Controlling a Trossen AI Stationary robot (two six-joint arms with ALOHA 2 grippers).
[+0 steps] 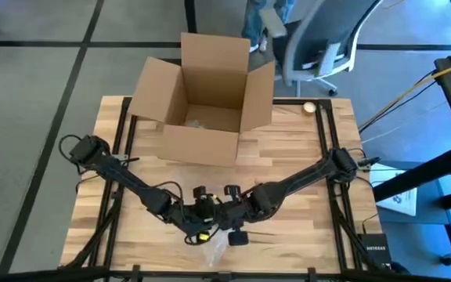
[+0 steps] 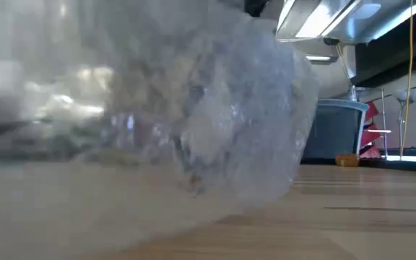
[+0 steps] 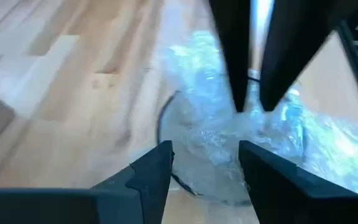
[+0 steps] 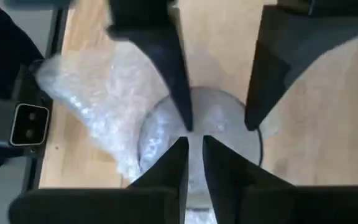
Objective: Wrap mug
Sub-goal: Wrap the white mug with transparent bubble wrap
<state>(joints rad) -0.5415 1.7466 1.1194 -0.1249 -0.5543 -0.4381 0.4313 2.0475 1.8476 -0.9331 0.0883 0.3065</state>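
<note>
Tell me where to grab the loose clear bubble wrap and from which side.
Grip the free flap of the clear bubble wrap that spreads flat on the wooden table beside the glass mug, coming down from above at its outer edge. The flap lies loose there, away from the mug's round rim, where the left gripper and right gripper already crowd.

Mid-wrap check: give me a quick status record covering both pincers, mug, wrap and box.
left pincer: open, fingers above the wrapped mug
right pincer: slightly open, empty above the mug
mug: on the table near its front edge, partly covered
bubble wrap: bunched over the mug, loose part trailing beside it
cardboard box: flaps open, far side of the table
</note>
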